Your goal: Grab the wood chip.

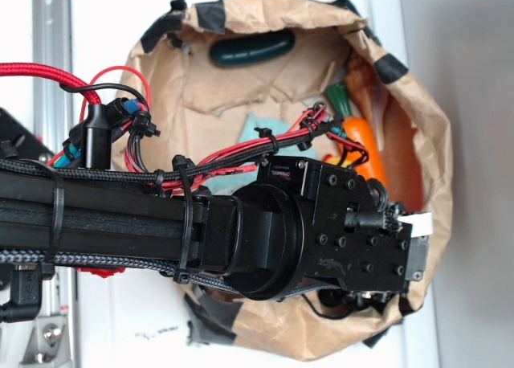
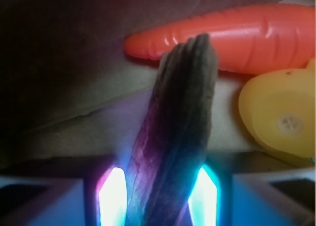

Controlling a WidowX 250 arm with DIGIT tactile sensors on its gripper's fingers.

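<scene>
Pinching wood chip [image 2: 173, 142], gripper [image 2: 158, 196] jaws apparently touching it, carrot [image 2: 237, 36] behind

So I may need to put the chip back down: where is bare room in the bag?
Bare brown paper lies left of the wood chip, below the carrot tip. The right is crowded: carrot and a yellow toy. The gripper pinches the chip.

Exterior: from above, looking down over the arm [image 1: 161, 223] into the paper bag [image 1: 426, 143]. Wrist: very close, inside the bag. Shared by both: the orange carrot [image 1: 365, 143] [image 2: 237, 36].
</scene>
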